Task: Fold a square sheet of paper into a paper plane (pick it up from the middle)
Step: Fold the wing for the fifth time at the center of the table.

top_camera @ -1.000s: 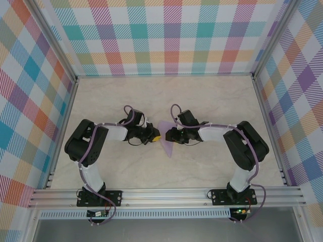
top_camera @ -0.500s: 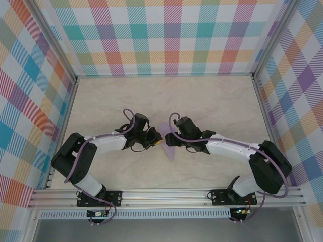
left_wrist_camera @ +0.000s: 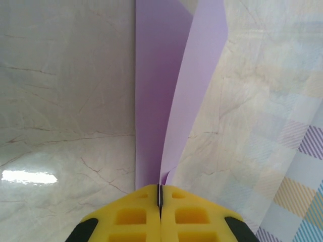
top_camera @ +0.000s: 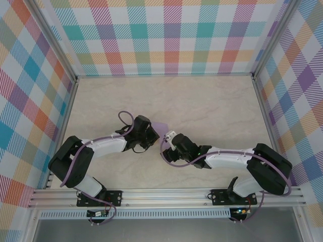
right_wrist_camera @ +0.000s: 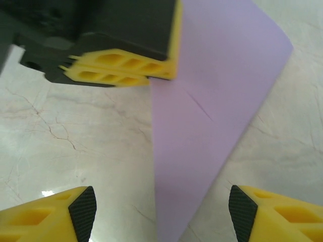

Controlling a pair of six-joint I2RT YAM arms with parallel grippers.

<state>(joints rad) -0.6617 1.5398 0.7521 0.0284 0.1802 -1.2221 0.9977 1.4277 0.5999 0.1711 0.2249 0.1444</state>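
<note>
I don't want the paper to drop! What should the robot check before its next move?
1. The left jaws are shut on the purple paper: ok.
2. The right jaws are open and not touching the paper: ok.
3. Paper is folded, with two layers meeting at the left jaws: ok.
4. Paper sits ahead of the open right jaws, in the gap between them: ok.
5. Paper is lifted off the table: cannot tell.
</note>
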